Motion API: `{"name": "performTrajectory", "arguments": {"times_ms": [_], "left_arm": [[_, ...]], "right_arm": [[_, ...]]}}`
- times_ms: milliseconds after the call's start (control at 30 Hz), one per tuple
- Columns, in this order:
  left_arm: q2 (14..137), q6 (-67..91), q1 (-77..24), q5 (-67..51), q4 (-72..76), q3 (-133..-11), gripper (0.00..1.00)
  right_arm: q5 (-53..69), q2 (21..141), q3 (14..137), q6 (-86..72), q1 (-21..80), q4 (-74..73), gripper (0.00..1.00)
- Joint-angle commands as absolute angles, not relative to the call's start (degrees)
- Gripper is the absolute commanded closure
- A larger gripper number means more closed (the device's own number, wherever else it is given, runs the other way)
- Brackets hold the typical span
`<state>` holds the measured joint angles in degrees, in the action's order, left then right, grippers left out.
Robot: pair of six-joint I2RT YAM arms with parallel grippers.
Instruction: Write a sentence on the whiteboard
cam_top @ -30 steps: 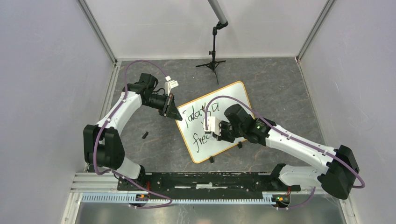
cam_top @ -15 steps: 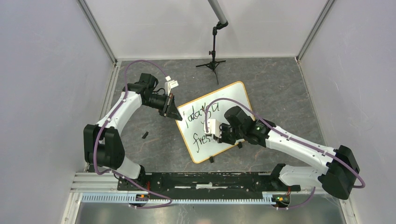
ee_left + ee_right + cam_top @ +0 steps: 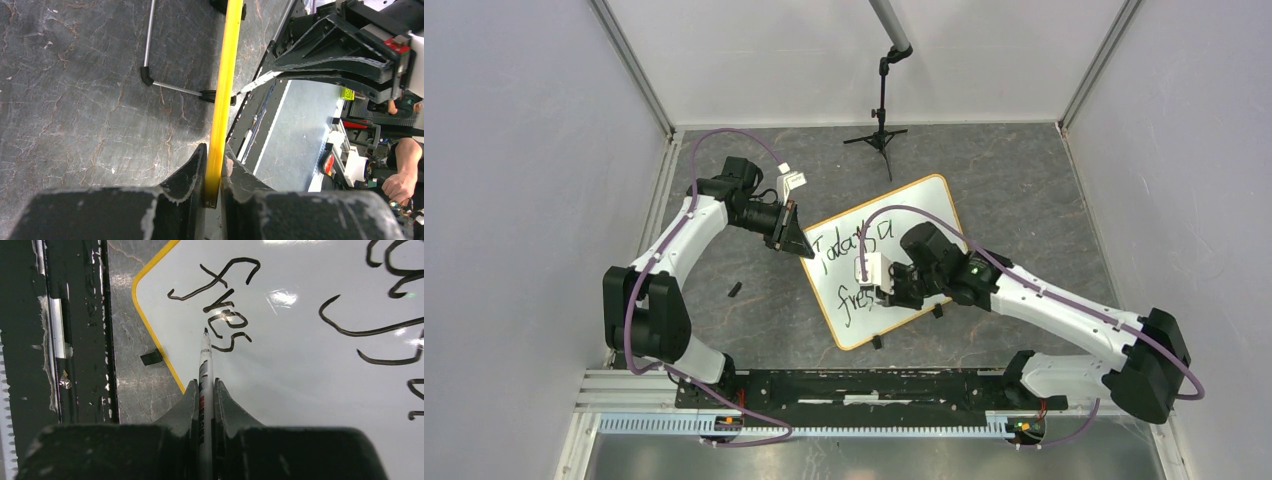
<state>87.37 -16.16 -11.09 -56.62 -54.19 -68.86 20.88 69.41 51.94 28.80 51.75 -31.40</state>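
The whiteboard (image 3: pixel 310 365) is smooth and glossy with lamp glare, its yellow rim (image 3: pixel 223 95) plastic-looking, the marker (image 3: pixel 205 360) shiny white plastic, the desk (image 3: pixel 75 100) matt, veined grey stone, and the black fingers (image 3: pixel 186 407) matt plastic scuffed pale at the edges.

Table (image 3: pixel 1024 180): dark grey, veined like stone.
Tripod stand (image 3: pixel 881 137): black, at the table's far edge, below a slanting grey pole (image 3: pixel 890 22).
Small black piece (image 3: pixel 734 290): lying on the table, left of centre.
Walls (image 3: pixel 524 150): plain white, on three sides.
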Motion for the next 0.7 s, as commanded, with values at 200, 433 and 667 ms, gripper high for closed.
{"name": "performTrajectory", "arguments": {"times_ms": [200, 433, 667], "left_arm": [[88.3, -20.0, -11.5, -53.0, -52.7, -70.7, 0.98], [88.3, -19.9, -11.6, -52.9, -52.7, -70.7, 0.97], [88.1, -20.0, -11.6, -52.8, -52.8, -70.5, 0.98]], "right_arm": [[21.8, 66.9, 56.5, 29.3, 45.4, -30.9, 1.0], [20.0, 68.1, 57.8, 29.6, 45.4, -29.8, 1.0], [17.3, 69.3, 57.7, 29.6, 45.1, -28.7, 1.0]]}}
